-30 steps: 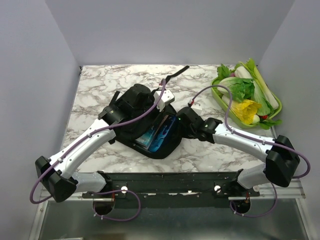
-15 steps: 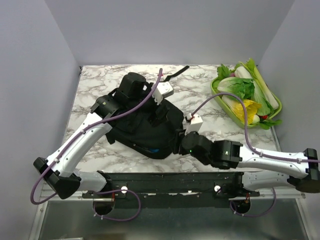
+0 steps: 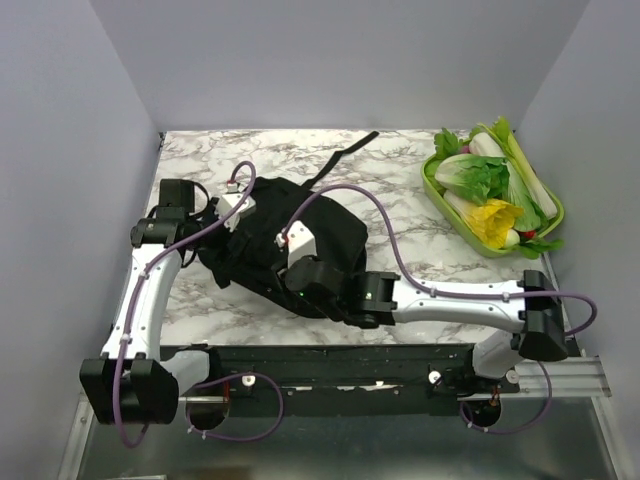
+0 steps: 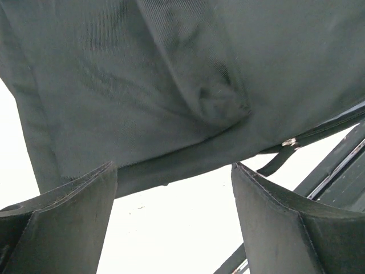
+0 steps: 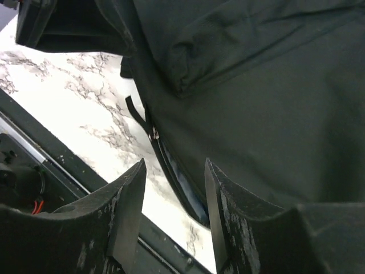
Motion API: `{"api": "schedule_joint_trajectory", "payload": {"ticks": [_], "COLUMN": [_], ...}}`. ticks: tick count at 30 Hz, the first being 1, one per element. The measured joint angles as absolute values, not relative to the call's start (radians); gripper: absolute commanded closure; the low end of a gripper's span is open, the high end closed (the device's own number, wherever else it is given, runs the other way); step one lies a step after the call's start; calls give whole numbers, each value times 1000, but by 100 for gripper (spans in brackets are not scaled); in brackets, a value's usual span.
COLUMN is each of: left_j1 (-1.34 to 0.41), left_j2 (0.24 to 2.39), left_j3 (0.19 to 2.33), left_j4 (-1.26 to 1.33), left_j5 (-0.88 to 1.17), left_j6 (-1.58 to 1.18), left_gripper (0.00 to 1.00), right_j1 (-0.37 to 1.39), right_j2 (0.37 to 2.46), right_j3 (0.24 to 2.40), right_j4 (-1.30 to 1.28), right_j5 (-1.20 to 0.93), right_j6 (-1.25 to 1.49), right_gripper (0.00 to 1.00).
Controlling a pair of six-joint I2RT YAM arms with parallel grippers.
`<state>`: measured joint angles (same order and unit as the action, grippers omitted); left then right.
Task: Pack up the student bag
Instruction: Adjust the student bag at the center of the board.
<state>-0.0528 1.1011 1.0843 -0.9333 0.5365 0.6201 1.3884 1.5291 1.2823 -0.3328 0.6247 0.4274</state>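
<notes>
Holding leafy greens (image 3: pixel 480 178) and something yellow (image 3: pixel 492 220) in a green tray (image 3: pixel 556 208) at the far right corner. Showing white, grey-veined marble across the table (image 3: pixel 400 190), shut in by plain grey walls (image 3: pixel 340 60). Lying slumped mid-table: student bag (image 3: pixel 330 235), black, soft, creased, zipper (image 5: pixel 157 142) partly gaping at the near edge, strap (image 3: pixel 345 155) trailing backward. Left tool (image 4: pixel 171 168) released wide beside its left side; right tool (image 5: pixel 174 165) parted, grasping nothing, over its near edge.
</notes>
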Motion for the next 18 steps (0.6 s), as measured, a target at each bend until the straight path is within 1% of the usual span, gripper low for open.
{"api": "schedule_joint_trajectory", "payload": {"ticks": [2, 3, 6, 8, 10, 13, 18], "left_j1": [15, 38, 92, 99, 99, 99, 103], "left_j2": [1138, 1154, 1202, 1211, 1204, 1195, 1191], "left_j3": [1069, 1069, 1068, 1058, 1027, 974, 908], "left_j4": [-949, -954, -975, -976, -970, -945, -884], "left_j5": [567, 582, 628, 645, 658, 669, 671], "left_j6": [679, 700, 773, 807, 835, 851, 849], "left_gripper": [19, 21, 23, 23, 26, 34, 37], "right_j1": [1348, 1327, 1275, 1247, 1237, 1236, 1236], "right_j2": [1581, 1605, 1667, 1699, 1723, 1758, 1793], "right_j3": [1300, 1312, 1347, 1364, 1369, 1378, 1389], "right_j4": [-302, -294, -273, -256, -242, -229, -216], "right_j5": [548, 509, 389, 321, 273, 215, 149], "right_j6": [401, 393, 383, 383, 383, 381, 379], "right_gripper": [48, 48, 48, 48, 48, 50, 50]}}
